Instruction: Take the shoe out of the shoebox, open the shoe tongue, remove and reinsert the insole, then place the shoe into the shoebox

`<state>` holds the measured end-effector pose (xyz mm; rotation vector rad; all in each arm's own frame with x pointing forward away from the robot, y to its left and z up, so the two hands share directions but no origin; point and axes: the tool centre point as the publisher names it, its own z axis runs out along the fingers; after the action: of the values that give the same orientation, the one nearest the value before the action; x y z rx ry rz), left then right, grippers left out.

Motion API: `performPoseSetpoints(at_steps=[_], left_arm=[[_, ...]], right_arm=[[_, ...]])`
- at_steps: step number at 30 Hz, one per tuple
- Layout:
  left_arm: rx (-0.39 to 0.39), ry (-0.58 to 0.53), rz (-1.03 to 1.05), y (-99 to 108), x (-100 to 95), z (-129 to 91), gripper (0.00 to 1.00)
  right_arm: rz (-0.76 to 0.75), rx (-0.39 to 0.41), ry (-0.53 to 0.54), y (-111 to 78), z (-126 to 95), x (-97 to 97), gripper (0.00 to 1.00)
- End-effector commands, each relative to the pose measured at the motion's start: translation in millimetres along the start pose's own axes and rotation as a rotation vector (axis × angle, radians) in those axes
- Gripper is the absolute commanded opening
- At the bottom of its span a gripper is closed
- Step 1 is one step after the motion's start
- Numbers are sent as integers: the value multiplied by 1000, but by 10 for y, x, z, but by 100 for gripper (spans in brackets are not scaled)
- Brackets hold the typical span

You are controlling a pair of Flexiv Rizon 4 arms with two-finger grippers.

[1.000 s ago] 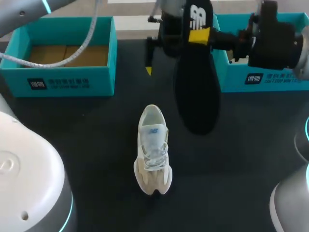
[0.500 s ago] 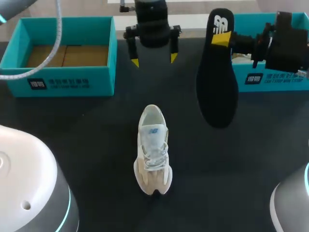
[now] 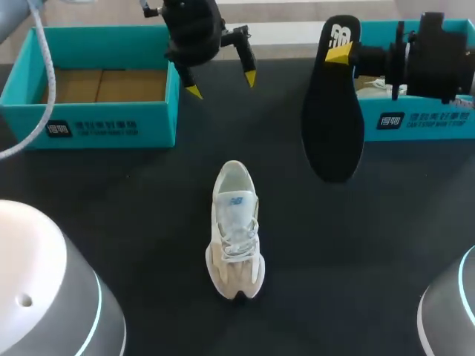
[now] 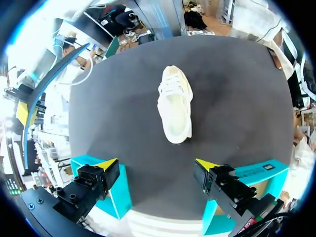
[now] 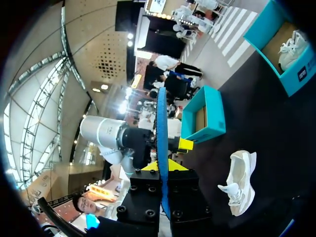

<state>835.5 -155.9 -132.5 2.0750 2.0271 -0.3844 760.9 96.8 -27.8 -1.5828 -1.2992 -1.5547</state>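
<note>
1. My right gripper [image 3: 343, 53] is clamped on one end of the dark insole [image 3: 332, 111]. The insole hangs with its other end down, in front of the right box [image 3: 415, 122] and well apart from the shoe [image 3: 236, 230]. Its low end does not touch the table [image 3: 133, 215].
2. My left gripper [image 3: 223, 84] is spread wide and empty. It hovers over the far side of the table, just beside the corner of the left box [image 3: 104, 126].
3. The shoe stands upright mid-table with its toe toward me. Nothing steadies it.
4. Risk: the grip is a narrow pinch at one end, so the long free length can swing or pivot between the tips. A quick move toward the shoe would likely cause this, and the low end would then miss the shoe's opening.
5. Risk: the shoe looks light and is unheld. A push from the insole could slide it or tip it over unless my left gripper braces it first.
6. Risk: the tongue [image 3: 236, 202] stands up and forward, clear of the opening. If it falls back and blocks the way, the insole may buckle or bunch up rather than lie flat.
7. Risk: both arms must meet at the shoe, so careless paths could knock the grippers together or clip a box wall.
</note>
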Motion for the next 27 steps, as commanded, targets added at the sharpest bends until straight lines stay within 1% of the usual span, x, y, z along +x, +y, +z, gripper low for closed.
performPoseSetpoints(at_steps=[1, 4, 5, 7, 9, 10, 11, 12, 13, 15, 16, 18, 20, 21, 22, 25, 26, 27], left_arm=[[-6, -152, 2, -21, 46, 22, 100], [-6, -152, 2, -21, 46, 22, 100], [24, -247, -47, -30, 72, 85, 100], [23, -369, -79, -58, 131, 163, 100], [22, -503, -32, -114, 147, 159, 100], [22, -535, -21, -143, 139, 152, 100], [-1, -589, 8, -158, 129, 130, 100], [12, -630, 20, -196, 110, 94, 100], [-6, -672, 27, -207, 94, 61, 100], [-7, -743, 52, -248, 64, -2, 100], [-21, -771, 50, -263, 53, -30, 100], [-16, -844, 46, -297, 37, -86, 100], [-14, -901, 34, -332, 23, -122, 100], [-29, -927, 37, -352, 18, -140, 100], [-23, -950, 35, -370, 8, -153, 100], [-32, -1024, 10, -413, -34, -226, 100], [-32, -1055, -8, -416, -50, -253, 100], [-6, -1072, -19, -424, -68, -293, 100]], right_arm=[[1, 0, -5, 5, 25, 6, 0], [1, 0, -5, 5, 25, 6, 0], [1, 0, -5, 5, 25, 6, 0], [75, 7, 32, 9, 101, -36, 0], [121, 27, 7, 38, 172, -72, 0], [152, 34, -10, 41, 194, -111, 0], [177, 30, -10, 62, 221, -141, 0], [206, 31, -6, 76, 252, -162, 0], [220, 28, -11, 101, 278, -185, 0], [256, 15, -7, 157, 331, -214, 0], [264, -2, -10, 189, 349, -231, 0], [292, 0, -11, 238, 401, -246, 0], [316, -6, 6, 287, 454, -260, 0], [327, -9, 6, 305, 473, -277, 0], [341, 3, 2, 319, 486, -314, 0], [384, -33, -40, 341, 488, -421, 0], [384, -33, -40, 341, 488, -421, 0], [384, -33, -40, 341, 488, -421, 0]])
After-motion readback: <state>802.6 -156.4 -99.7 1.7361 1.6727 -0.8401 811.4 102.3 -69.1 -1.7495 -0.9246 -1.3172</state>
